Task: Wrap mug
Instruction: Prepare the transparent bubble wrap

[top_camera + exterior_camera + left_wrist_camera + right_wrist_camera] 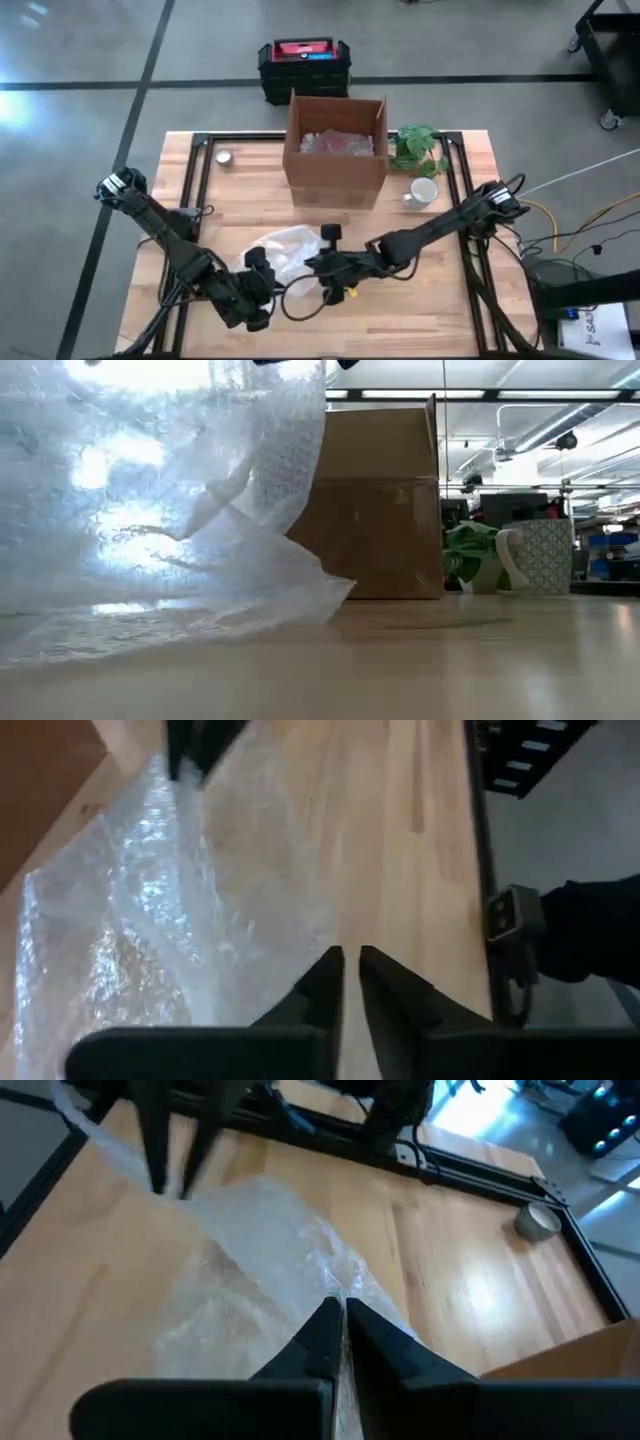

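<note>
A clear bubble wrap sheet [285, 248] lies crumpled near the table's front middle, partly raised; in the low view the bubble wrap [150, 500] hangs down from above. My left gripper [258, 264] is shut at its left side and my right gripper [322, 262] at its right side. The white mug [422, 192] stands on its base on the table to the right of the cardboard box, apart from both grippers; the low view shows the mug [505, 565] beside the plant. My left gripper [350, 970] pinches the sheet's edge [300, 975] between its nearly closed fingers, coming from the table's left. The wrap spreads away from the fingers toward the right gripper; its lower part rests on the table. My right gripper [340, 1315] pinches the sheet's edge [325, 1285] between its two shut fingers, coming from the table's right and slanting down. The wrap fans out ahead of the fingers, slack, with its lower folds [250, 590] on the table.
An open cardboard box [336, 150] stands at the far middle, with a green plant [418, 148] to its right. A tape roll [224, 156] lies far left. A black-and-red case [303, 65] sits on the floor beyond the table. Bare wood stretches along the near edge.
</note>
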Robot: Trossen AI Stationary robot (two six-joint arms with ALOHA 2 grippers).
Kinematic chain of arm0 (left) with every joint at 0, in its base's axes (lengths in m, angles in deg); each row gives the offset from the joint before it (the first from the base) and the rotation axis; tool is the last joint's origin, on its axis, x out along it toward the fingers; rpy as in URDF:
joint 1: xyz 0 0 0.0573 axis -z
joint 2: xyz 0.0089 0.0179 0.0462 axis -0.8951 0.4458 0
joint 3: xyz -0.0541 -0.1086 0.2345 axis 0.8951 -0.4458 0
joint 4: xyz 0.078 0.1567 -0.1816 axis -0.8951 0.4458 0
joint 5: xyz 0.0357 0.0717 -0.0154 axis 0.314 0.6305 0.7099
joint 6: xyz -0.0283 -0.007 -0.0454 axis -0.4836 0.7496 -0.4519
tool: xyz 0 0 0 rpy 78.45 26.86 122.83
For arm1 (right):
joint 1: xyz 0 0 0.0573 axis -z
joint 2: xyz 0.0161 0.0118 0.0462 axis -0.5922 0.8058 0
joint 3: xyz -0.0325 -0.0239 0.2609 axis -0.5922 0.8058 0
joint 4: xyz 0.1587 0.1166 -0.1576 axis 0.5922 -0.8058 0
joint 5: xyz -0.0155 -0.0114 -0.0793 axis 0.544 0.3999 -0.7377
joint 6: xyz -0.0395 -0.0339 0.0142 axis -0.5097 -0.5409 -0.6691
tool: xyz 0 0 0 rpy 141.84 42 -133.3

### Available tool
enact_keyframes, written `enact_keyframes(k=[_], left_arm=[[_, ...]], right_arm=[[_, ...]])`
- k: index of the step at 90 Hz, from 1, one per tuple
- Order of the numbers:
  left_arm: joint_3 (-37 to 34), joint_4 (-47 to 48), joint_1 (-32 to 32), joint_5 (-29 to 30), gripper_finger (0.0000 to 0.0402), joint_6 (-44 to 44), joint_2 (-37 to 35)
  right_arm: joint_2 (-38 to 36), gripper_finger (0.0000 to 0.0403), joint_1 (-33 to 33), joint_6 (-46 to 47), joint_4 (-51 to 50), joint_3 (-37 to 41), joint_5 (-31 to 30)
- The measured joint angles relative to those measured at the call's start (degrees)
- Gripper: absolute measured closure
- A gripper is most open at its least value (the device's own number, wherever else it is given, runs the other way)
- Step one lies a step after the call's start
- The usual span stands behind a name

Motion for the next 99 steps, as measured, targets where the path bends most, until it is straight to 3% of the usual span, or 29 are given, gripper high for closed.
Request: enact_keyframes(k=[15, 31, 67, 99], left_arm=[[5.38, 9.22, -2.5, -8.22, 0.0258, -0.21, -0.63], [8.46, 15.43, -0.63, -8.65, 0.0219, -3.91, -0.61], [4.41, 20.49, 8.17, -8.46, 0.0267, -16.46, -0.61], [-2.06, 14.4, 17.66, -2.43, 0.031, -28.23, -0.61]], right_arm=[[-0.18, 0.0403, 0.0, -0.33, -3.71, 0.01, -0.34], [-0.71, 0.0403, 0.46, -1.95, -3.98, 0.02, -0.3], [-1.27, 0.0403, 1.38, -1.9, -5.22, 0.04, -0.33], [-1.25, 0.0403, 1.78, -1.82, -4.82, 0.07, -0.34]])
